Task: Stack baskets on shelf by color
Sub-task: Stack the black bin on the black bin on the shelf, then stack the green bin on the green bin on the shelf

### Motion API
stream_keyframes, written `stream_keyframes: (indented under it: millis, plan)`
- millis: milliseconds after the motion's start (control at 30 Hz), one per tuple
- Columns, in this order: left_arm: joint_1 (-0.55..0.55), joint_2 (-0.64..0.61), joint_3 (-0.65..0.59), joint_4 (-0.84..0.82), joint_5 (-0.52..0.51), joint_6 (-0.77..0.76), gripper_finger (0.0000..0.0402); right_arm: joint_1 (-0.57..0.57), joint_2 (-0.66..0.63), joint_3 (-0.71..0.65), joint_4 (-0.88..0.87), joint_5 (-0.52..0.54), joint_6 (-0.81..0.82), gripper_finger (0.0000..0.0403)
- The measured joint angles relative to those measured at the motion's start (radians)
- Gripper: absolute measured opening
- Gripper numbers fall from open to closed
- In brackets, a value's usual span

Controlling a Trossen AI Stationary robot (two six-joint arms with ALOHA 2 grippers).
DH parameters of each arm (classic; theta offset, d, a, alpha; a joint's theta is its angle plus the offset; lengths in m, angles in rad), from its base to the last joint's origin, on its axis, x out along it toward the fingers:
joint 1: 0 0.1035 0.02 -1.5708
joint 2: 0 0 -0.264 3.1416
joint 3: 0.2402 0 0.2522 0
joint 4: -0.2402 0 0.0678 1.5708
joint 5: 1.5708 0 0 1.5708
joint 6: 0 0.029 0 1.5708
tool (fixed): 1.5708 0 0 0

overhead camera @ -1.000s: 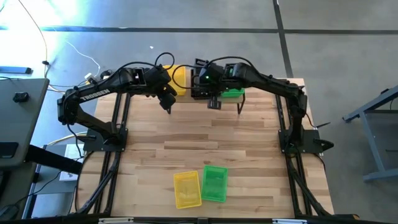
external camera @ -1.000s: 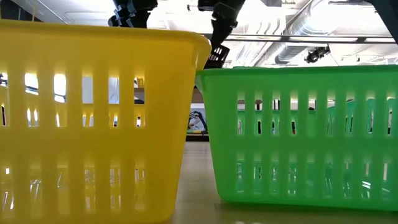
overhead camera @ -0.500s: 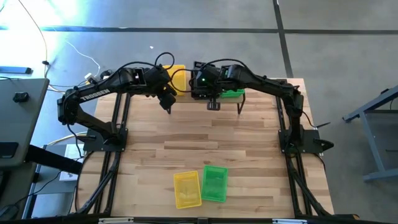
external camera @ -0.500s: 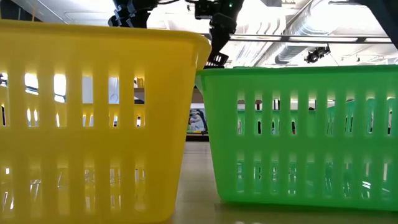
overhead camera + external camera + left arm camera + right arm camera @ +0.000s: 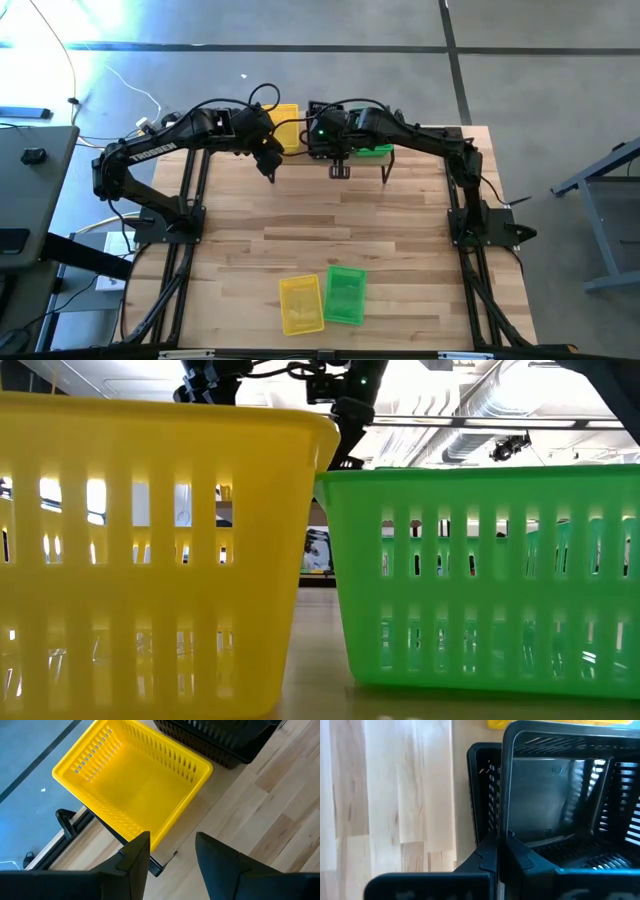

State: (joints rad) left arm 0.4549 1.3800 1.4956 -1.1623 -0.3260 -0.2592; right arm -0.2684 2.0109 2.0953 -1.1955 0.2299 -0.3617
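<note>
Grey concrete floor surrounds the pale wood worktop. Near edge, 6 o'clock: one yellow basket beside one green basket. Far edge, 12 o'clock, on a mostly hidden shelf: another yellow basket, green basket, black baskets, count unclear. Right pincer pinches a black basket's wall; left pincer spread.

Bright, even light; sharp overhead view.
Low view: ceiling glare at 12 o'clock backlights the yellow basket.
</note>
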Motion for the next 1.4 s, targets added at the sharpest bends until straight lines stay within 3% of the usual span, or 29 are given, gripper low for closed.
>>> stream_keyframes:
  millis: [167,567,800,1000,1400]
  plan:
    - [0.0,0.0,0.0,0.0,0.0,0.0,0.0149,0.0,0.0,0.0,0.029,0.0,0.011,0.0008]
    - [0.0,0.0,0.0,0.001,0.0,0.0,0.0149,-0.007,-0.004,0.0,0.054,0.006,0.056,0.0106]
    - [0.0,0.0,0.0,0.0,0.002,0.036,0.0149,0.003,-0.014,0.068,-0.045,0.005,0.155,0.011]
    - [-0.017,0.0,0.0,-0.001,0.083,0.091,0.0149,0.01,-0.016,0.138,-0.123,0.001,0.248,0.011]
    - [-0.172,0.0,0.0,-0.015,0.179,0.227,0.0149,0.082,-0.041,0.149,-0.273,0.002,0.467,0.011]
